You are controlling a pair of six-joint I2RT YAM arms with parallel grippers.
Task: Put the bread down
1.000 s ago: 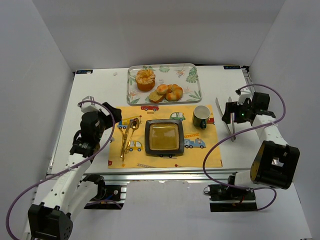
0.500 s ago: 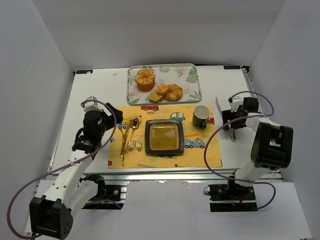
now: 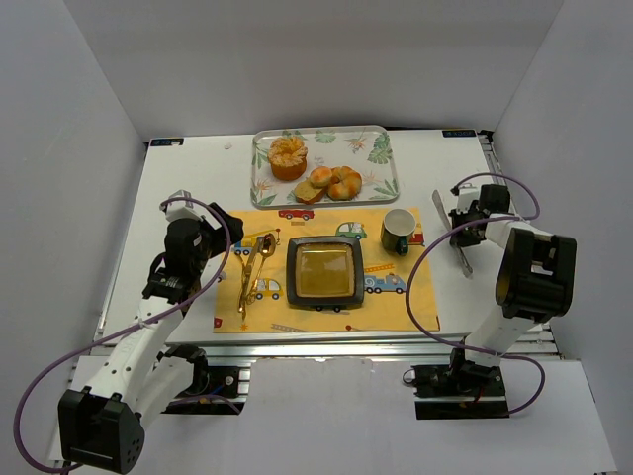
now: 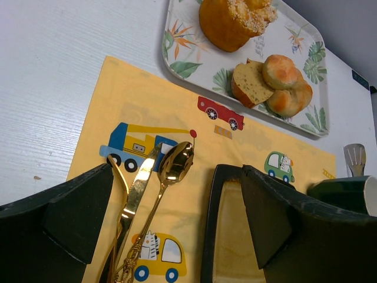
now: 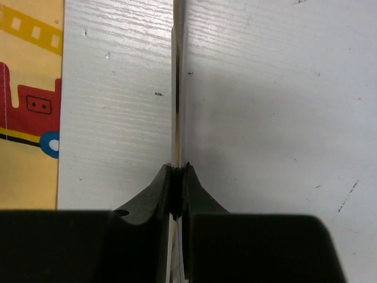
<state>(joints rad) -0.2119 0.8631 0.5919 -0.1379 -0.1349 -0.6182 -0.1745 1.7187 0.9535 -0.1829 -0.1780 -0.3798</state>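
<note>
White table [image 3: 198, 188], with a yellow placemat [image 3: 396, 307] printed with toy vehicles along its near edge. Just behind the placemat, a leaf-patterned tray [image 3: 374, 158].

In the middle of the placemat, a dark square plate [image 3: 293, 272].

Left gripper [image 4: 177, 177] at the placemat's left edge, fingers spread wide and holding nothing. Gold cutlery [image 3: 252, 267] in the gap between them in the wrist view.

Right gripper [image 5: 177, 171] over the bare table right of the placemat, clamped tight on thin metal tongs [image 3: 465, 259]. Both arms of the tongs squeezed flat together.

Green mug [image 3: 398, 231] on the placemat's far right corner, near the tongs.

On the tray, an orange frilly cake [image 3: 288, 156] at the left. The bread [image 3: 343, 183] right of centre on the tray: glossy, golden-brown knotted rolls touching one another. A pale slice [image 3: 308, 192] against the rolls' left side.
</note>
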